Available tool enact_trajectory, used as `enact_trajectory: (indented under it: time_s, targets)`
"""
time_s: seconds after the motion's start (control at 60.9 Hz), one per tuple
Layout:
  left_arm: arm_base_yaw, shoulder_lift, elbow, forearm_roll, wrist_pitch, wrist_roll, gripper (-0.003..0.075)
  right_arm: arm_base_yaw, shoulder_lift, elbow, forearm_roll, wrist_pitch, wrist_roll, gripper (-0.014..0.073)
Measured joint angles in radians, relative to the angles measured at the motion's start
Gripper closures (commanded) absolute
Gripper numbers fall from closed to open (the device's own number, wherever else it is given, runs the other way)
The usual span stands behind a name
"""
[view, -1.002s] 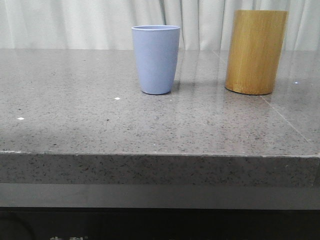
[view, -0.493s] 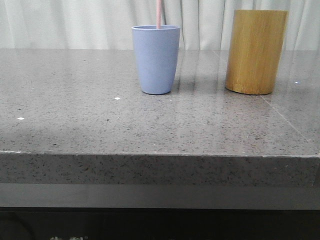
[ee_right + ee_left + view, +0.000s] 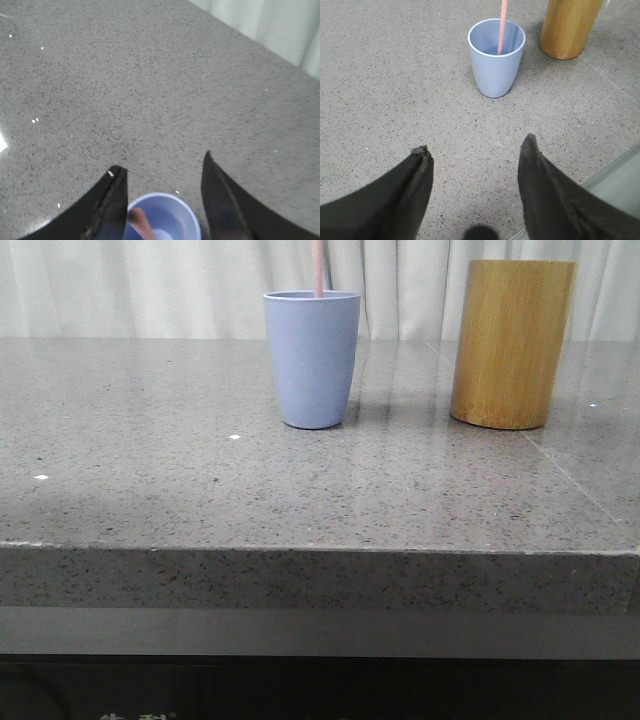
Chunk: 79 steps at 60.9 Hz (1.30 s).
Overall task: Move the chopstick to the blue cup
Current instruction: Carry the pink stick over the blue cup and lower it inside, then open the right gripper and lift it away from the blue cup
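1. The blue cup (image 3: 312, 358) and the bamboo holder (image 3: 511, 343) stand apart on the table (image 3: 150, 480), with a passable gap between them.
2. A chopstick (image 3: 318, 267) rises from the cup, leaving its mouth mostly open.
3. Bare table lies left and in front.

Soft, even daylight is diffused through the curtain (image 3: 150, 285); faint glare is reflected on the countertop (image 3: 400, 370), and the right wrist view is slightly blurred.

Front low, level; wrists look down; all share blue cup (image 3: 312, 358).
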Motion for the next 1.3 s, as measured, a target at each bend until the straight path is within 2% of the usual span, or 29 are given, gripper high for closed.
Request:
enact_trajectory:
  time_s: [0.164, 0.263, 0.345, 0.46, 0.788, 0.986, 1.133, 1.199, 1.298]
  targets:
    - [0.0, 0.0, 0.0, 0.0, 0.0, 0.0, 0.0332, 0.0, -0.124, 0.0, -0.104, 0.117, 0.028, 0.0221]
    - [0.0, 0.0, 0.0, 0.0, 0.0, 0.0, 0.0332, 0.0, -0.219, 0.015, -0.169, 0.221, 0.128, 0.0222]
    - [0.0, 0.0, 0.0, 0.0, 0.0, 0.0, 0.0332, 0.0, -0.309, 0.077, -0.21, 0.245, 0.197, 0.0222]
    - [0.0, 0.0, 0.0, 0.0, 0.0, 0.0, 0.0332, 0.0, -0.441, 0.239, -0.242, 0.227, 0.246, 0.0222]
    - [0.0, 0.0, 0.0, 0.0, 0.012, 0.0, 0.0332, 0.0, -0.836, 0.741, -0.248, 0.056, 0.376, 0.0222]
    - [0.0, 0.0, 0.0, 0.0, 0.012, 0.0, 0.0332, 0.0, -0.984, 0.93, -0.248, 0.038, 0.389, 0.0222]
    - [0.0, 0.0, 0.0, 0.0, 0.012, 0.0, 0.0335, 0.0, -1.029, 1.001, -0.248, 0.036, 0.39, 0.0223]
    - [0.0, 0.0, 0.0, 0.0, 0.013, 0.0, 0.0363, 0.0, -1.035, 1.012, -0.248, 0.031, 0.39, 0.0244]
    - [0.0, 0.0, 0.0, 0.0, 0.013, 0.0, 0.0479, 0.0, -1.036, 1.014, -0.248, 0.011, 0.39, 0.0349]
